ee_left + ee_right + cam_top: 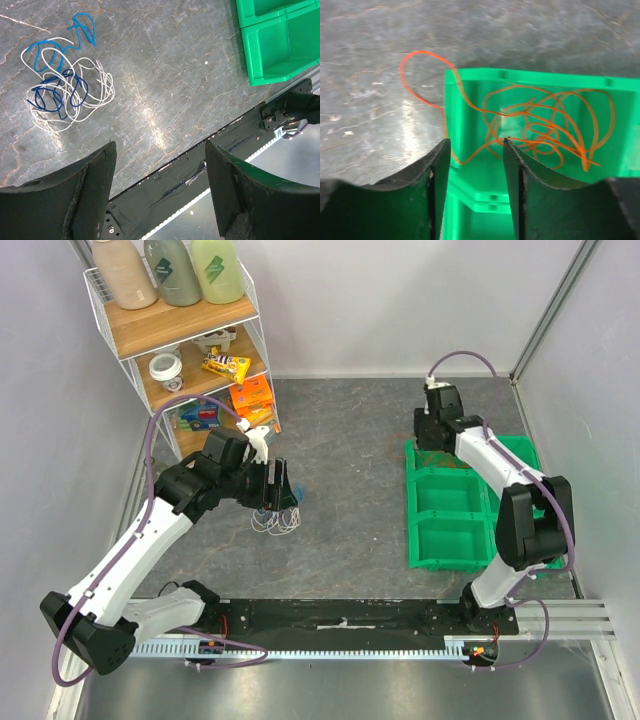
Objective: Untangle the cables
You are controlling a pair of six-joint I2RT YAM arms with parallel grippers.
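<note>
The white and blue cables (65, 90) lie in a loose tangle on the grey table, seen from above as a small bundle (278, 522). My left gripper (160, 150) hangs well above and beside them (280, 486), open with nothing between its fingers. An orange cable (540, 125) lies coiled in the far compartment of the green bin (530, 79), with one loop hanging out over the rim onto the table. My right gripper (476, 142) hovers over that compartment (430, 440) with its jaws apart. A strand of the orange cable touches the tip of its right finger (512, 150).
The green bin (455, 502) has several compartments and stands at the right of the table. A wire shelf (180, 330) with bottles and snack packs stands at the back left. A black rail (340, 618) runs along the near edge. White walls close in the sides.
</note>
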